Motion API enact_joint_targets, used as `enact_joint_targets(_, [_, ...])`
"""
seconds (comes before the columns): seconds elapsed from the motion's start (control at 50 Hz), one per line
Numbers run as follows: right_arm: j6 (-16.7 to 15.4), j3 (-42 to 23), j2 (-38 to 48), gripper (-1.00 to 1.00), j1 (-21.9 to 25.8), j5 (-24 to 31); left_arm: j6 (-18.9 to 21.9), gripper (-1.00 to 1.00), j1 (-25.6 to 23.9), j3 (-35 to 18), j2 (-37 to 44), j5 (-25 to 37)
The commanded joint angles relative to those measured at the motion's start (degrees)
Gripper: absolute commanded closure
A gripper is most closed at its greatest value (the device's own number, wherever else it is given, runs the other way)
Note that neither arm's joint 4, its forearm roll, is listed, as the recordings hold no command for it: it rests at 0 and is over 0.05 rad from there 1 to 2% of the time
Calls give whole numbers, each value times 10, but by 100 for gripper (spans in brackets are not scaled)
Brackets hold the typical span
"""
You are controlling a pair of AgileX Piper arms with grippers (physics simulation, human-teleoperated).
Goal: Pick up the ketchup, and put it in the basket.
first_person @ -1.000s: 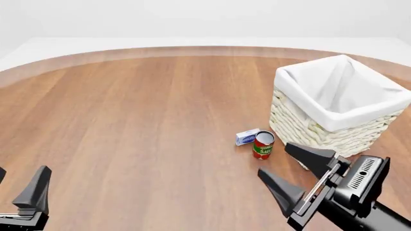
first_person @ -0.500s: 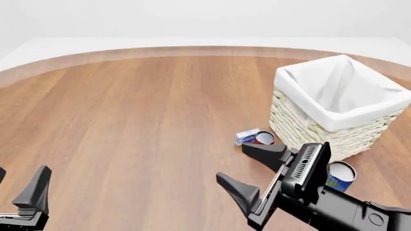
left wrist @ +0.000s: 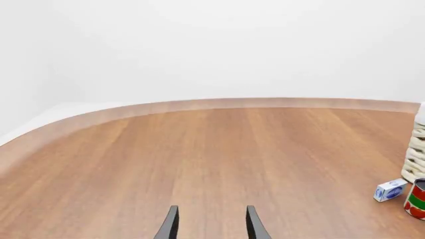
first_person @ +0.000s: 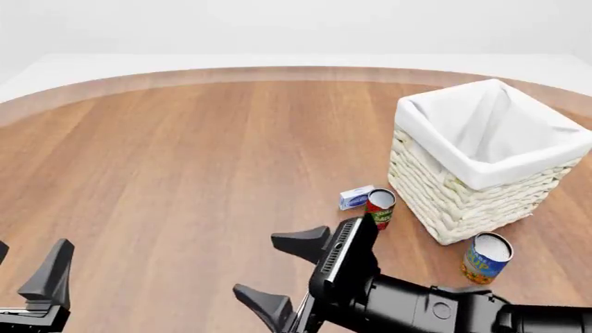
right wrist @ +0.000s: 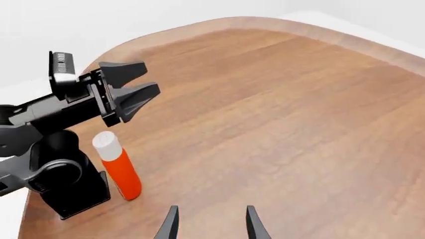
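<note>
The ketchup, a small red bottle with a white cap, shows only in the right wrist view. It stands upright beside the left arm's black base, near the table edge. The front view does not include it. My right gripper is open and empty, low over the front middle of the table, its fingers pointing left toward that corner. My left gripper is open at the front left, with nothing between its fingers. The cream wicker basket with a white liner stands at the right.
A red-and-green tomato sauce can and a small blue-white box sit just left of the basket. A blue-and-yellow can stands in front of the basket. The rounded table edge runs along the back.
My right arm has swung left across the front of the table, away from the basket, uncovering the blue-and-yellow can. The left arm has stayed still.
</note>
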Motion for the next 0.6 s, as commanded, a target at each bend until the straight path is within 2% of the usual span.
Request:
enact_joint_targets(0.02, [23, -20, 42, -100, 37, -14, 0, -100, 0, 0, 0, 0])
enact_joint_targets(0.4, [49, -52, 79, -100, 78, -14, 0, -100, 0, 0, 0, 0])
enact_joint_targets(0.6, [53, -78, 109, -100, 95, -16, 0, -100, 0, 0, 0, 0])
